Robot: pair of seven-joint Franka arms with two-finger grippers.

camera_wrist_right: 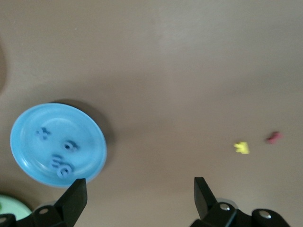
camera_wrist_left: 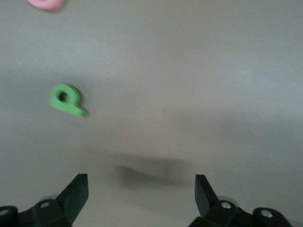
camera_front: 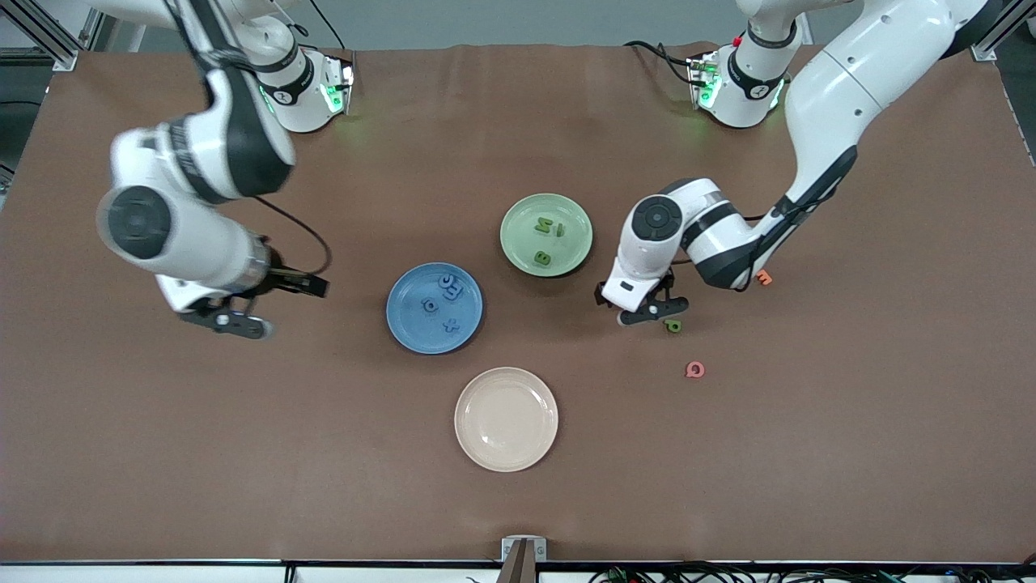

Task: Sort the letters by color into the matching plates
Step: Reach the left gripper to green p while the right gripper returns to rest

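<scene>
The blue plate (camera_front: 435, 336) holds several blue letters (camera_front: 451, 285). It also shows in the right wrist view (camera_wrist_right: 90, 137) with its letters (camera_wrist_right: 60, 165). The pale green plate (camera_front: 566, 212) holds three green letters (camera_front: 541, 258). One green letter (camera_front: 672, 325) lies on the table, and it also shows in the left wrist view (camera_wrist_left: 67, 100). My left gripper (camera_front: 650, 313) is open and empty over bare table just beside that letter, not around it. My right gripper (camera_front: 229, 321) is open and empty over bare table toward the right arm's end, away from the blue plate.
An empty beige plate (camera_front: 506, 419) sits nearer the front camera than the blue plate. A pink letter (camera_front: 694, 370) lies near the loose green letter, and an orange letter (camera_front: 763, 278) lies by the left arm. A yellow letter (camera_wrist_right: 242, 148) and a red letter (camera_wrist_right: 273, 137) lie on the table.
</scene>
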